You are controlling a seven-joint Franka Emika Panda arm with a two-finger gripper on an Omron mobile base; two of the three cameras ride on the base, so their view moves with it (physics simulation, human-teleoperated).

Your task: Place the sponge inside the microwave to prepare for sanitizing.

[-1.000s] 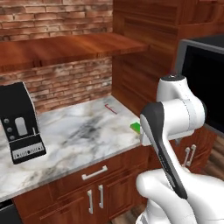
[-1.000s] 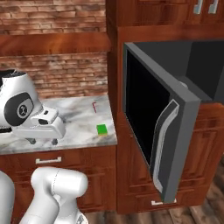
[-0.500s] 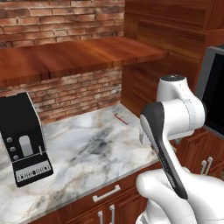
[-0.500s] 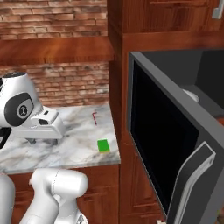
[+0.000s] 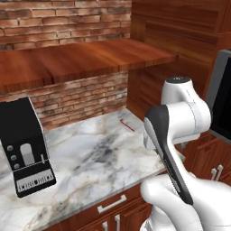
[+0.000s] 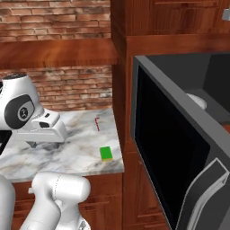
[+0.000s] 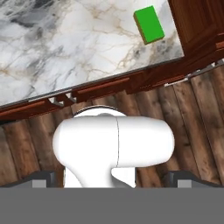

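The sponge (image 6: pixel 106 153) is lying flat on the marble counter (image 6: pixel 67 155) near its front right corner, lower centre of the right base view; in the hand view it is sitting at the upper right (image 7: pixel 148 24). The microwave (image 6: pixel 179 148) is standing with its dark glass door swung wide, filling the right half of that view, a pale turntable (image 6: pixel 196 100) showing inside. The gripper (image 7: pixel 112 178) is hanging over the floor in front of the cabinets, fingers spread wide, pinching nothing. A thin red stick (image 6: pixel 96 124) is lying near the back wall. A black coffee machine (image 5: pixel 25 151) is sitting at the left; no writing is readable.
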